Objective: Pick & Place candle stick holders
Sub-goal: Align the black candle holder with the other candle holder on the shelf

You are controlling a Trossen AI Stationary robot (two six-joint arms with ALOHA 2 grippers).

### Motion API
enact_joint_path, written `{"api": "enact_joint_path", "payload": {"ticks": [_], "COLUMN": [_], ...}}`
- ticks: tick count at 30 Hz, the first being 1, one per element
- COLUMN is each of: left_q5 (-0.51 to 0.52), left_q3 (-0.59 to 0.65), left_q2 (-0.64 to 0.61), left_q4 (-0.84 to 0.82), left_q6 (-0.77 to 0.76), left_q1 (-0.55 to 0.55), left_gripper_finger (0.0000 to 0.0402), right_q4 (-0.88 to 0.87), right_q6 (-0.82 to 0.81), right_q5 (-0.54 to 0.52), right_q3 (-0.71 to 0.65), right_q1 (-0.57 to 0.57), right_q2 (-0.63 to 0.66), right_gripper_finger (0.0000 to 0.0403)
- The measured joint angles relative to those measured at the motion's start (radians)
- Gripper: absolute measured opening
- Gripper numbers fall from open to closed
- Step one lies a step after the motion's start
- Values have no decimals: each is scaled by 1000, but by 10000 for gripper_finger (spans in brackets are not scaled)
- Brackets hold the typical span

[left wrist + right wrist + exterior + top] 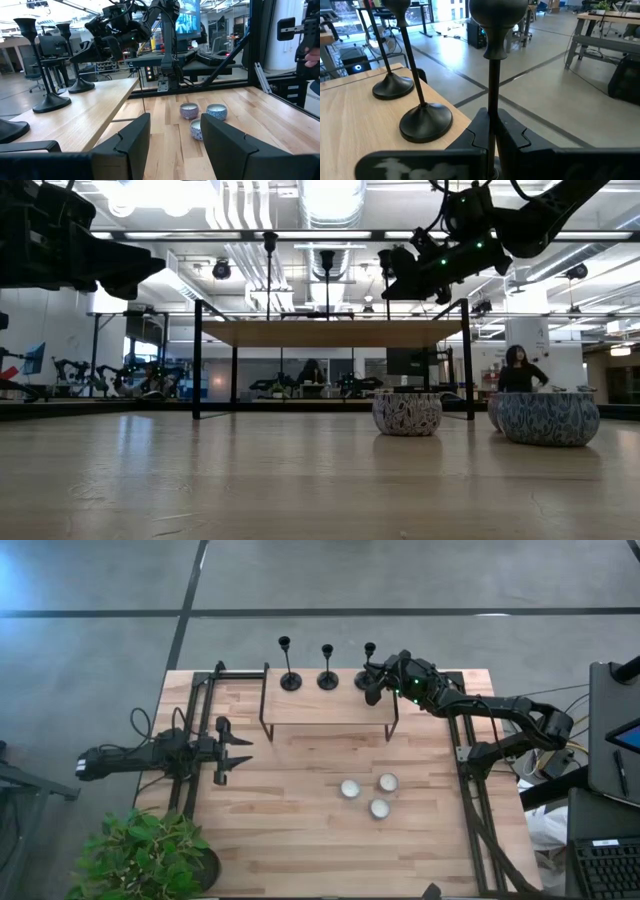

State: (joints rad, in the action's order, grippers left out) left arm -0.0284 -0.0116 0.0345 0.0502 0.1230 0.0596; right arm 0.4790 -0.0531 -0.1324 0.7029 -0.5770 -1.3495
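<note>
Three black candle stick holders stand in a row on a raised wooden shelf [330, 708] at the table's far side: left [290, 678], middle [327, 677] and right [366, 676]. My right gripper [373, 686] is at the right holder and shut on its stem, which shows upright in the right wrist view [493, 65]. The other two holders [425, 120] [392, 85] rest on their round bases on the shelf. My left gripper [243, 753] is open and empty over the table's left side, well short of the shelf. My right gripper pinches the right holder's thin stem [493, 107] between its two fingers, well below the cup. The fingers come level from the table's right side and lie across the stem. The holder stands upright, and its base [82, 86] appears to sit on the shelf.
Three small candles in patterned jars [349, 788] [388, 782] [379, 808] sit close together right of the table's middle. The shelf stands on thin black legs [264, 730]. A potted plant [140, 855] is at the near left corner.
</note>
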Motion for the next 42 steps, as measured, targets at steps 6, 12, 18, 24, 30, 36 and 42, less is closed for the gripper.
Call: {"api": "enact_joint_path", "payload": {"ticks": [6, 12, 18, 24, 30, 36, 42], "left_q5": [0, 0, 0, 0, 0, 0, 0], "left_q3": [0, 0, 0, 0, 0, 0, 0], "left_q2": [0, 0, 0, 0, 0, 0, 0], "left_q4": [0, 0, 0, 0, 0, 0, 0], "left_q6": [0, 0, 0, 0, 0, 0, 0], "left_q1": [0, 0, 0, 0, 0, 0, 0], "left_gripper_finger": [181, 181, 181, 181, 181, 181, 181], "right_q4": [-2, -8, -13, -12, -13, -139, -257], "right_q6": [-1, -16, -19, -12, 8, 37, 7], "right_q5": [2, 2, 2, 2, -51, -86, -84], "right_q3": [0, 0, -1, -1, -2, -2, -3], "right_q1": [0, 0, 0, 0, 1, 1, 0], "right_q2": [0, 0, 0, 0, 22, 104, 203], "right_gripper_finger": [8, 18, 49, 80, 114, 152, 183]}}
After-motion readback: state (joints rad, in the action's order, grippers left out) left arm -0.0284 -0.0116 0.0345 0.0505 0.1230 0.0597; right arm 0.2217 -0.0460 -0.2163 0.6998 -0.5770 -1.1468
